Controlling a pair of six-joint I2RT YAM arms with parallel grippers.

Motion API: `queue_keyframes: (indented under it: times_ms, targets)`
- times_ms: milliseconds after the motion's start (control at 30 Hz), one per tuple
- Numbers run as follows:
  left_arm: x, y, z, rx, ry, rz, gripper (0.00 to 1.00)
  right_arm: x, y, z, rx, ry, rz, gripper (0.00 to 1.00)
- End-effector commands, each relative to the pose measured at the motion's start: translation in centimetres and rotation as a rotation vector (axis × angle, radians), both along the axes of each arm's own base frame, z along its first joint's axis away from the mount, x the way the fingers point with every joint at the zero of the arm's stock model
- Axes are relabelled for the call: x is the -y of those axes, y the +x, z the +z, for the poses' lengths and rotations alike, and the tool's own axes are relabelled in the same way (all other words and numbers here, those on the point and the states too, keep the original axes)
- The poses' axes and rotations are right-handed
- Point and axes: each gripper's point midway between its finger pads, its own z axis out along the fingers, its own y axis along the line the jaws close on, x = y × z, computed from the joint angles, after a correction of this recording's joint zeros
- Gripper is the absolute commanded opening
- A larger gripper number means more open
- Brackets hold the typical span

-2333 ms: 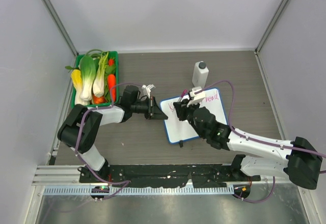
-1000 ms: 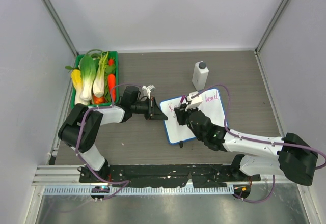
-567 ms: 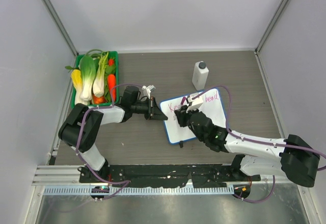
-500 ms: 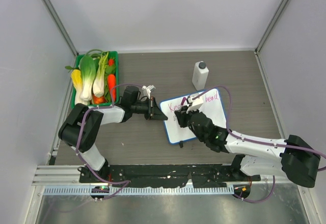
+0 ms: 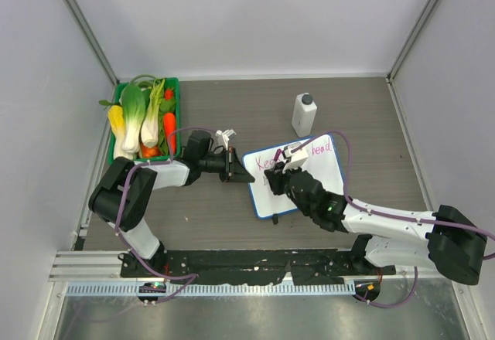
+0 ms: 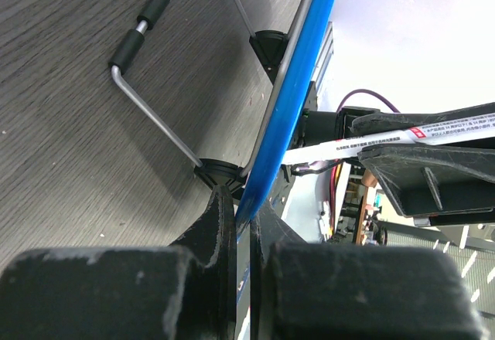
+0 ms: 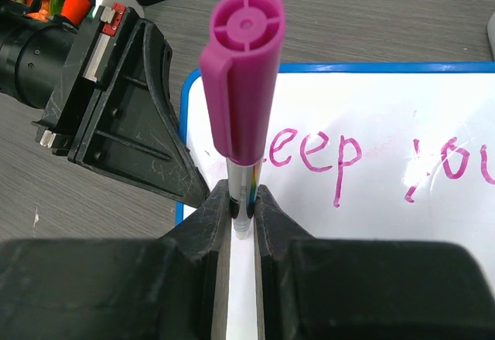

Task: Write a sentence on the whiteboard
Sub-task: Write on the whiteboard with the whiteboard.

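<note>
Here, my left end effector (image 5: pixel 236 170) is clenched on the left edge of the whiteboard (image 5: pixel 298 181). In the left wrist view my two dark fingers (image 6: pixel 220 216) pinch the thin blue rim between them, and the board is seen edge-on with its wire stand resting on the table (image 5: pixel 232 224). The whiteboard sits near the middle of the table, a little toward the right edge, turned at an angle to the table edges. My right end effector (image 5: pixel 278 171) is over the left part of the board and grips a marker (image 7: pixel 242 85) firmly. Its white barrel is between my fingers and its magenta cap points back at my wrist camera. The writing tip is hidden below my fingers, so I cannot tell whether it touches the board. The sentence (image 7: pixel 371 154) runs in pink strokes along the board's far edge. "eep" and the start of "you" show in the right wrist view, and the first letter is behind the marker. A white bottle (image 5: pixel 304 114) with a dark cap stands just beyond the board's far edge. A green basket (image 5: pixel 177 100) of vegetables sits at the far left corner.
</note>
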Motion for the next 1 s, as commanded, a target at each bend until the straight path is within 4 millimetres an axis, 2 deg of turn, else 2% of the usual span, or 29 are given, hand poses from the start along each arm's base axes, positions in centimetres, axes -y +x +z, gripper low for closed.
queue_keyframes:
  times_ms: [0,233,467,667,967]
  targets:
    - [-0.3,-0.8,-1.7,-0.108,0.055,0.012,0.0,0.5,0.8,1.0,0.03,-0.013,-0.051,0.02]
    - [-0.3,-0.8,-1.7,-0.109,0.053,0.01,0.0,0.5,1.6,2.2,0.062,-0.016,-0.082,0.02]
    - [-0.3,-0.9,-1.7,-0.11,0.056,0.012,0.0,0.4,2.1,2.5,0.068,-0.023,-0.111,0.01]
    - [-0.3,-0.9,-1.7,-0.11,0.057,0.011,0.0,1.3,2.3,2.1,0.059,-0.039,-0.157,0.01]
    - [-0.4,-0.9,-1.9,-0.111,0.06,0.012,0.0,1.7,1.7,1.1,0.032,-0.057,-0.136,0.01]
